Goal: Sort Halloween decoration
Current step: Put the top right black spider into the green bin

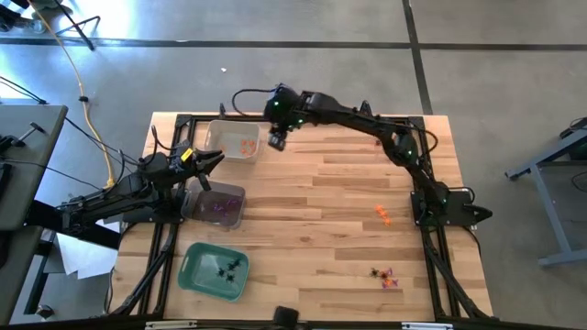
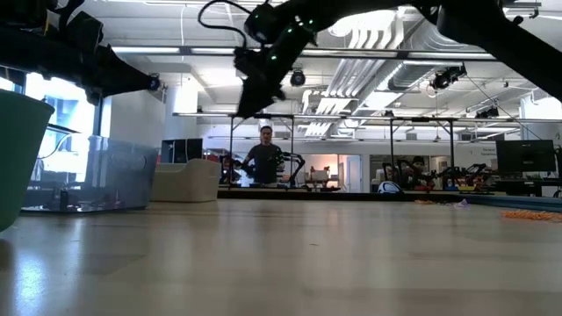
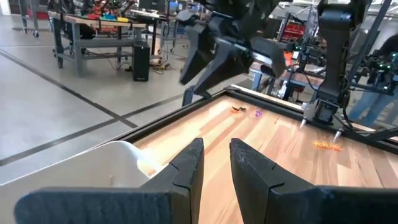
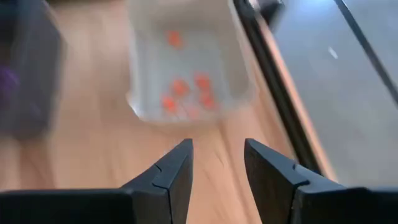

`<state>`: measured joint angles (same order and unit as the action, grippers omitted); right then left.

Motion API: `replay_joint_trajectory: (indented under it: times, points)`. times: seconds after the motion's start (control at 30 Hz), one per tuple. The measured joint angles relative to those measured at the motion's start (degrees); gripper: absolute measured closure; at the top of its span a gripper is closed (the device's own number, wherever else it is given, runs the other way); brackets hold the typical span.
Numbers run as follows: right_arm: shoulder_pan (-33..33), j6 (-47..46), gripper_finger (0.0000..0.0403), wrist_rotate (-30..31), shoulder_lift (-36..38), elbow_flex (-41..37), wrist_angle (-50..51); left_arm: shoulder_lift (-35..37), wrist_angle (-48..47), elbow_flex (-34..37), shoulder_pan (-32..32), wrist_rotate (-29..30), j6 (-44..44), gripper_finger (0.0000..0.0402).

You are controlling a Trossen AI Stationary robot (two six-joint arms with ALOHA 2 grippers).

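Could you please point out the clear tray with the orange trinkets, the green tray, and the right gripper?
Clear tray with orange trinkets [image 1: 220, 136]: high view, bare floor of the tray near its left wall.
Green tray [image 1: 196, 266]: high view, bare floor near its left rim.
Right gripper [image 4: 217, 163]: right wrist view, midway between its open fingertips.

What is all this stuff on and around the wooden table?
Clear plastic tray: one, far left corner, holding small orange plastic trinkets.
Smoky clear plastic tray: one, left middle, holding purple trinkets.
Green plastic tray: one, near left, holding black spider trinkets.
Loose orange trinkets: small cluster, right middle.
Loose mixed trinkets: small cluster, near right.
Person: one, in the room behind.
Left gripper: between the two clear trays, fingers narrowly apart.
Right gripper: beside the orange tray, fingers open, empty.
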<state>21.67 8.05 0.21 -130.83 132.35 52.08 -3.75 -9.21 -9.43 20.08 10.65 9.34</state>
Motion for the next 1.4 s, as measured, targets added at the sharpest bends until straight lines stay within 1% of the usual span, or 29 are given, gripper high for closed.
replay_joint_trajectory:
  times: [0.1, 0.2, 0.3, 0.47, 0.53, 0.6, 0.67, 0.77, 0.93, 1.07, 1.17, 1.23, 1.3, 1.4]
  points:
    - [0.5, 1.0, 0.0265, 2.6, 2.2, 0.0, 6.8, 0.0, -0.1, 0.0, 0.0, 0.0, 0.0, 0.0337]
    - [1.1, 1.0, 0.0265, 3.7, 4.3, 0.0, 13.3, 0.0, -0.1, 0.0, 0.0, 0.0, 0.0, 0.0337]
    - [1.7, 1.0, 0.0265, 3.4, 4.9, 0.0, 21.3, 0.0, -0.2, 0.0, 0.0, -0.1, 0.0, 0.0337]
    - [2.9, 1.4, 0.0265, 2.0, 4.9, -0.3, 30.6, 0.0, -2.0, 0.0, 0.0, 0.0, 0.5, 0.0337]
    - [3.7, 1.4, 0.0265, 1.7, 5.2, -2.3, 32.3, 0.0, -3.1, 0.0, 0.0, 0.0, 0.5, 0.0337]
    - [4.7, 1.0, 0.0265, 1.8, 6.7, -6.2, 33.4, 0.0, -3.8, 0.0, 0.0, 0.0, 0.6, 0.0337]
    - [6.2, 0.2, 0.0265, 2.0, 10.1, -12.0, 32.8, 0.0, -3.9, 0.0, -0.1, 0.0, 0.9, 0.0337]
    - [8.6, -1.9, 0.0265, 2.7, 16.3, -24.1, 28.3, 0.0, -3.9, 0.0, -0.1, 0.0, 0.9, 0.0337]
    - [12.5, -5.3, 0.0265, 3.0, 30.8, -47.5, 12.3, 0.0, -3.8, 0.0, -0.1, 0.0, 1.0, 0.0337]
    - [15.3, -8.1, 0.0265, 3.0, 41.3, -64.3, 0.5, 0.0, -3.7, 0.0, -0.1, 0.2, 1.2, 0.0337]
    - [17.2, -10.7, 0.0265, 3.1, 47.3, -74.2, -5.1, 0.0, -3.6, 0.0, -0.1, 0.2, 1.8, 0.0337]
    - [18.6, -11.9, 0.0265, 3.2, 49.9, -79.7, -7.8, 0.0, -3.4, 0.0, -0.1, 0.2, 2.5, 0.0337]
    - [20.0, -12.5, 0.0265, 4.0, 51.7, -84.2, -11.3, 0.0, -3.3, 0.0, -0.1, 0.2, 2.6, 0.0337]
    - [22.2, -12.7, 0.0265, 6.2, 52.3, -89.1, -15.5, 0.0, -3.3, 0.0, -0.1, 0.2, 2.7, 0.0337]
